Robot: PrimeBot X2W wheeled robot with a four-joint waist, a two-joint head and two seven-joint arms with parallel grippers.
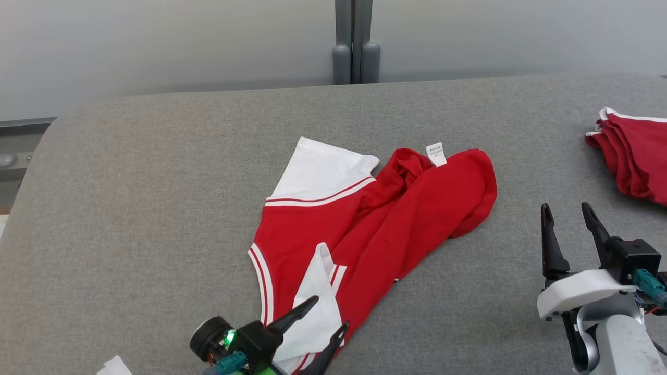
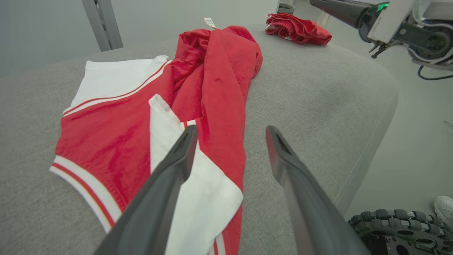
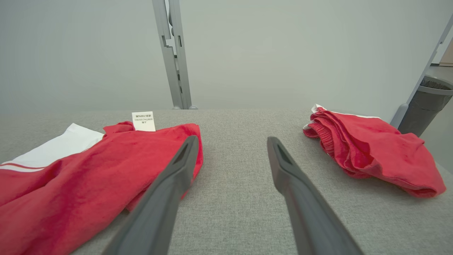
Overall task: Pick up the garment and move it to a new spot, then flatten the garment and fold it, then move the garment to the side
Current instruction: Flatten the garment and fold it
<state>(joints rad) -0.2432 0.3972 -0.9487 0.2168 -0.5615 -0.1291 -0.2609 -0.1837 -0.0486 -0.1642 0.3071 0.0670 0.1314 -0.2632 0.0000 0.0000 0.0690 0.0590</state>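
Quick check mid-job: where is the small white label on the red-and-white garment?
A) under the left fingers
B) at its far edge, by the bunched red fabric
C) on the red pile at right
B: the label stands at the far edge of the garment, away from the left fingers.

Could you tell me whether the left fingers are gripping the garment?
No, the left fingers stand wide apart over the near edge of the garment, clamping no cloth.
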